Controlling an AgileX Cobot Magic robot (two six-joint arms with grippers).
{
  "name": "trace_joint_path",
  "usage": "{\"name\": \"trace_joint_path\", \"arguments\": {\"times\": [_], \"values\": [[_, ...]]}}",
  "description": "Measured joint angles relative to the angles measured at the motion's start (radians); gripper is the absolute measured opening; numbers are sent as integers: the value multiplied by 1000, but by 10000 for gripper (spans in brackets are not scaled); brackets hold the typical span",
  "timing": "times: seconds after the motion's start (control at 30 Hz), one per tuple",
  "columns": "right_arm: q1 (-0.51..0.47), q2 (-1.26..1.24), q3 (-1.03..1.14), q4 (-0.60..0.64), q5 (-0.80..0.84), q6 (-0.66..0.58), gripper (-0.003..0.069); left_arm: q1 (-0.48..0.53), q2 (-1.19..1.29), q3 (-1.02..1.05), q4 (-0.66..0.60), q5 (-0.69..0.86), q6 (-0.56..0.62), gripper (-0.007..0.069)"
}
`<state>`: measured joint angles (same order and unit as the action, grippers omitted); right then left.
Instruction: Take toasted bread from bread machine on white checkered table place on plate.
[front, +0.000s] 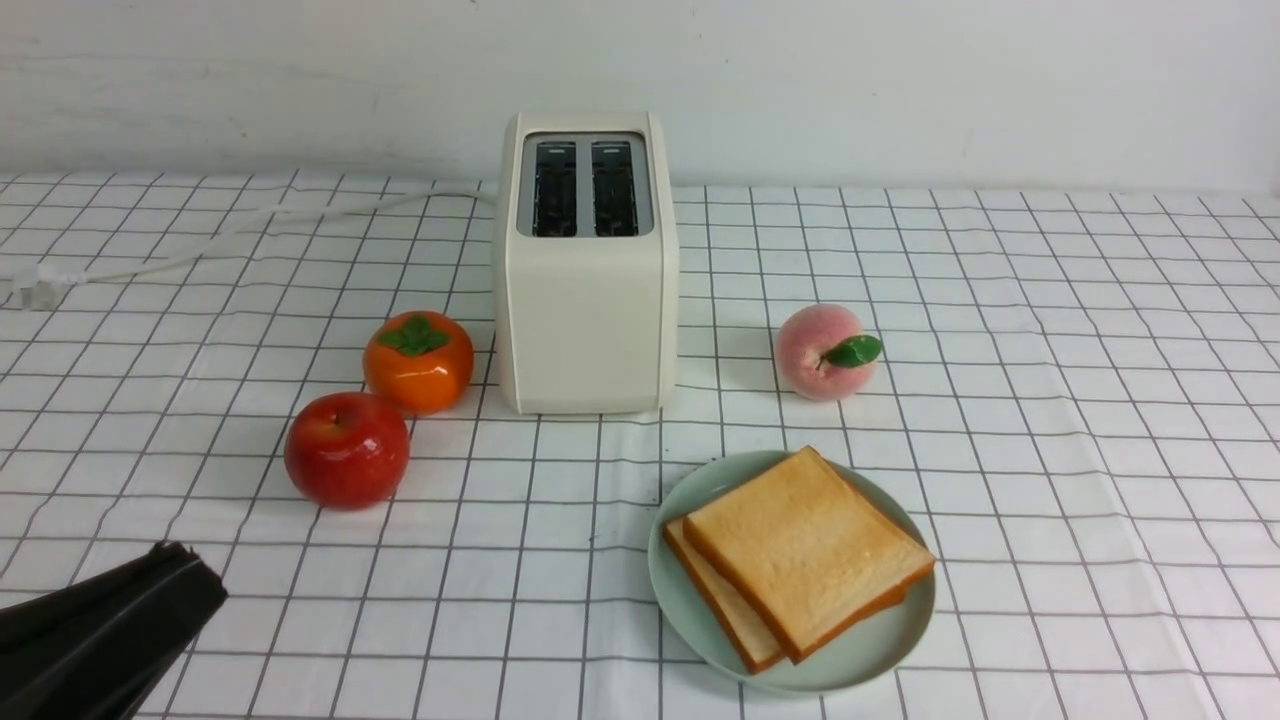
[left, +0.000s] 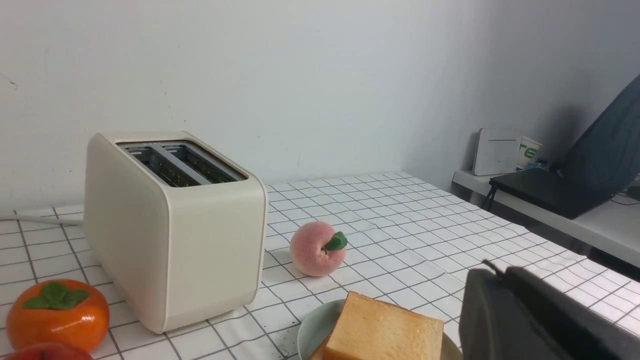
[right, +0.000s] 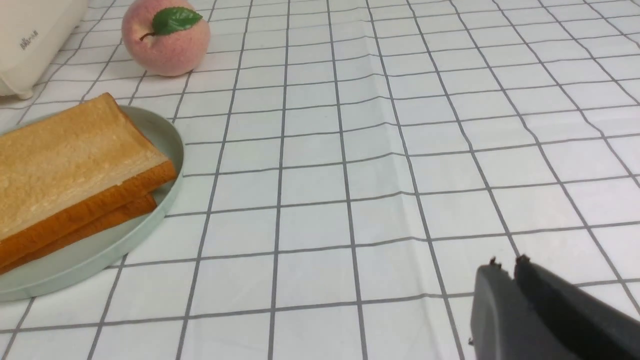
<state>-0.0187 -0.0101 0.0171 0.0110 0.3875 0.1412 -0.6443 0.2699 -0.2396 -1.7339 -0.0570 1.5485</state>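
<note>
Two slices of toasted bread (front: 806, 545) lie stacked on the mint-green plate (front: 880, 650), in front and right of the cream bread machine (front: 585, 300). Both toaster slots (front: 585, 187) look empty. My left gripper (front: 190, 560) is shut and empty at the front left, well away from the plate. In the left wrist view it (left: 495, 272) sits beside the toast (left: 382, 330). My right gripper is out of the front view; in the right wrist view it (right: 507, 262) is shut and empty above the checkered table (right: 350, 175), right of the plate (right: 100, 250) with the toast (right: 70, 160).
A red apple (front: 346, 450) and an orange persimmon (front: 418, 360) sit left of the toaster. A pink peach (front: 825, 352) sits to its right. The white cord (front: 200, 250) runs off to the far left. A side desk with a laptop (left: 550, 187) stands beyond the table.
</note>
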Motion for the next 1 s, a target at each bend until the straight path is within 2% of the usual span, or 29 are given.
{"name": "trace_joint_path", "arguments": {"times": [0.9, 1.0], "values": [[0, 0, 0, 0, 1, 0, 83, 0, 0, 0, 0, -27, 0, 29], [0, 0, 0, 1, 1, 0, 87, 0, 0, 0, 8, -46, -34, 26]]}}
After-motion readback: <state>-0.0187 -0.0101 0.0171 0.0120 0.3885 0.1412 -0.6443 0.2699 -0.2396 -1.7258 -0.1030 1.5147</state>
